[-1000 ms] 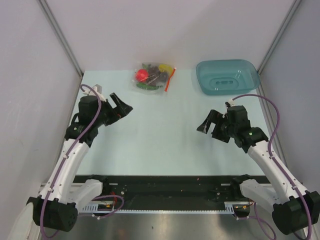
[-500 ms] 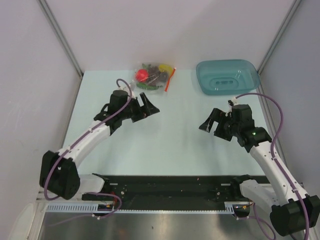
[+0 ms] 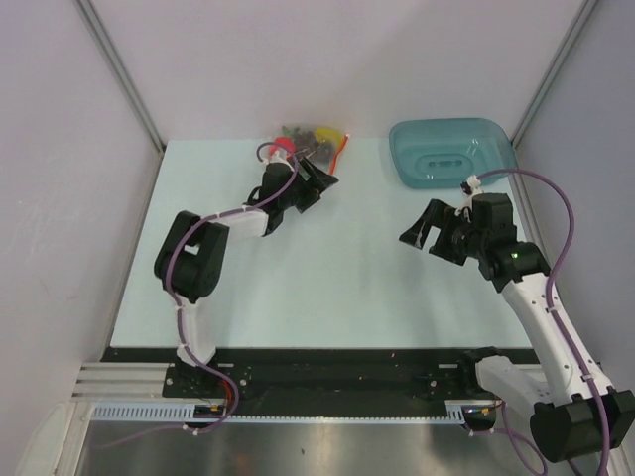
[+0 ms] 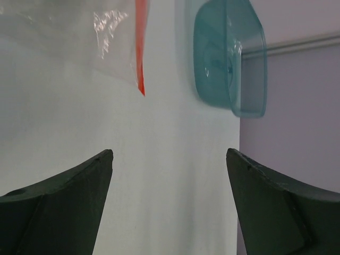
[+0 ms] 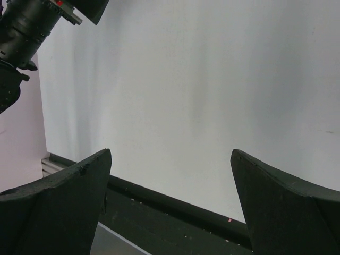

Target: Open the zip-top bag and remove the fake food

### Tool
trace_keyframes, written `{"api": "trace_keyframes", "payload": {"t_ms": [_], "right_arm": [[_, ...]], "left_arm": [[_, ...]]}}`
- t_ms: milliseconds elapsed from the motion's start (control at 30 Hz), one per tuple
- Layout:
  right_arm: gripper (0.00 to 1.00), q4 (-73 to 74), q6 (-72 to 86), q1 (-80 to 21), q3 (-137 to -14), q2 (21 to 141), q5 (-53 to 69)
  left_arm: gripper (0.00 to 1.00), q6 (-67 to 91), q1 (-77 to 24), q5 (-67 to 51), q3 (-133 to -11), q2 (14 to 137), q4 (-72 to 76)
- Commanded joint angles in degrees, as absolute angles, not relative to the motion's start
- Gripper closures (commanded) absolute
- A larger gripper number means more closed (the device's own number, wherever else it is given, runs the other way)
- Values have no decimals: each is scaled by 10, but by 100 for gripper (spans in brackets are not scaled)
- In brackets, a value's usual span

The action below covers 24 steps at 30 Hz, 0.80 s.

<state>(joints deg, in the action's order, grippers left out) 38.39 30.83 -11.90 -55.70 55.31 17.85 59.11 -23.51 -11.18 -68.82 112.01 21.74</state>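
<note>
Table [image 3: 347, 268] w/ zip-top bag [image 3: 320, 135], teal tray [image 3: 407, 165].

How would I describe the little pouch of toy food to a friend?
Look along the far edge of the pale table, left of the teal tray. The zip-top bag is the clear crinkly pouch, edged by an orange-red zipper strip.

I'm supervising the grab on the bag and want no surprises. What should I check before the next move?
1. Left end effector open: ok, jaws wide, nothing between them.
2. Left end effector at the bag: ok, close to its orange zipper strip.
3. Right end effector open: ok, empty.
4. Right end effector near the bag: not ok, it hangs well apart from it.
5. Bag zipped or open: cannot tell.
6. Tray apart from the bag: ok.
</note>
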Motion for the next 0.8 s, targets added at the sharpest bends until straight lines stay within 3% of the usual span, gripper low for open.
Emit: {"api": "trace_keyframes", "payload": {"t_ms": [0,267,467,567,667,767], "right_arm": [[0,381,285,-87,-579,575,173],[0,406,287,-40,-593,599,184],[0,424,280,-39,-607,601,180],[0,434,274,-39,-616,599,178],[0,448,272,-40,-622,595,182],[0,455,274,-43,-617,592,186]], "left_arm": [[10,653,-229,-33,-776,1177,267],[22,690,-214,-32,-901,1280,207],[41,694,-205,-33,-918,1298,171],[60,679,-201,-47,-932,1307,166],[96,663,-200,-78,-954,1319,163],[100,627,-200,-97,-962,1307,136]]}}
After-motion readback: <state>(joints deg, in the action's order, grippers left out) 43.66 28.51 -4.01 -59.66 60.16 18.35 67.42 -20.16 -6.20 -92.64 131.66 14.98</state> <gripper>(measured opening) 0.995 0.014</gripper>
